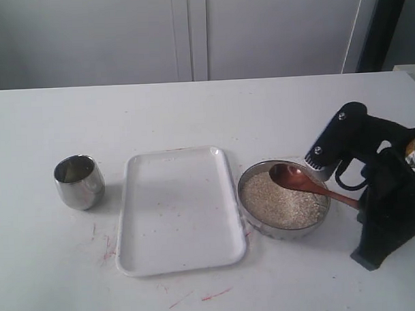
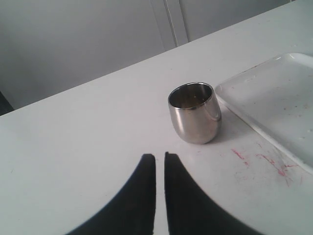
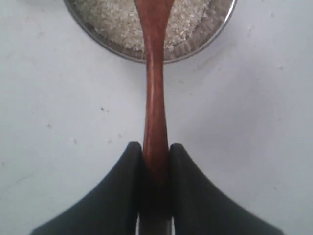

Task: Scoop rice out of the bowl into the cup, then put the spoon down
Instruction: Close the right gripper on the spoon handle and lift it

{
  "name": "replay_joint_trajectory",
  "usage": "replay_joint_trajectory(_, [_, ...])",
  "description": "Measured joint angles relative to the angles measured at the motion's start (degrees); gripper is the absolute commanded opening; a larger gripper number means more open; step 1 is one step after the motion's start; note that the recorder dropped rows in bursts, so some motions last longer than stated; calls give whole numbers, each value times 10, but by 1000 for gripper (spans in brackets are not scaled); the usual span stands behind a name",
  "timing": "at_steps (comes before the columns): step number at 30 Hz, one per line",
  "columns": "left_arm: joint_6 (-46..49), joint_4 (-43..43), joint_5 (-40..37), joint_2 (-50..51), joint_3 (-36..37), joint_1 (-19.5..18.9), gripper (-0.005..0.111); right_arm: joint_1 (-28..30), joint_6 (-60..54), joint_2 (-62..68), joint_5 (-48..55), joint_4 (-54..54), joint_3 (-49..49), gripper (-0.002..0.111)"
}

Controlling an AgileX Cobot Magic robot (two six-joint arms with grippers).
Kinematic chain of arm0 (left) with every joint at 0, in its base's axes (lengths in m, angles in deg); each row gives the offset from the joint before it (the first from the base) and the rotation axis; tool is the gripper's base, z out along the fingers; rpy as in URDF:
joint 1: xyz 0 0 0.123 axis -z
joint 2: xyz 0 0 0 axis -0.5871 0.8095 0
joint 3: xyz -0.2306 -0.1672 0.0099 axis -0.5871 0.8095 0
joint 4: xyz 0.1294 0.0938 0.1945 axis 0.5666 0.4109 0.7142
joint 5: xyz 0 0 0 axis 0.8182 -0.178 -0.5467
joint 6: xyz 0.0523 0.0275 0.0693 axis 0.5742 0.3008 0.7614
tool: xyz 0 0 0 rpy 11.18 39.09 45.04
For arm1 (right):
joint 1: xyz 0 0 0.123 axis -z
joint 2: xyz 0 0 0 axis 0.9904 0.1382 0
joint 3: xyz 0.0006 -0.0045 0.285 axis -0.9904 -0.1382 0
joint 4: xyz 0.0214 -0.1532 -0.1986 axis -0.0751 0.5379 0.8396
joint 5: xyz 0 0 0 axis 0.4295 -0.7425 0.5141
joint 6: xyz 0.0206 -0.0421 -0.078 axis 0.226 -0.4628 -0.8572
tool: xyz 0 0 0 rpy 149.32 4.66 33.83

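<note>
The bowl, shallow with a metal rim, holds off-white rice at the right of the table. The dark red-brown wooden spoon hovers with its oval end over the rice, and its handle slopes down to the right. My right gripper is shut on the handle of the spoon, just outside the bowl's rim. The shiny steel cup stands upright at the far left. My left gripper sits a short way from the cup, fingers nearly together with nothing between them. It does not show in the exterior view.
A white rectangular tray lies between the cup and the bowl, its corner also in the left wrist view. Red marks stain the tabletop near the tray. The black right arm stands at the right edge.
</note>
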Motion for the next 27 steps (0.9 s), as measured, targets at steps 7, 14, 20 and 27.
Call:
replay_joint_trajectory(7, [0, 0, 0, 0, 0, 0, 14, -30, -1, -21, 143, 67, 38, 1])
replay_joint_trajectory(14, [0, 0, 0, 0, 0, 0, 14, -65, -1, -21, 187, 132, 77, 1])
replay_joint_trajectory(20, [0, 0, 0, 0, 0, 0, 14, -107, -1, -1, 188, 199, 100, 1])
replay_joint_trajectory(27, [0, 0, 0, 0, 0, 0, 14, -149, 1, 52, 188, 294, 100, 1])
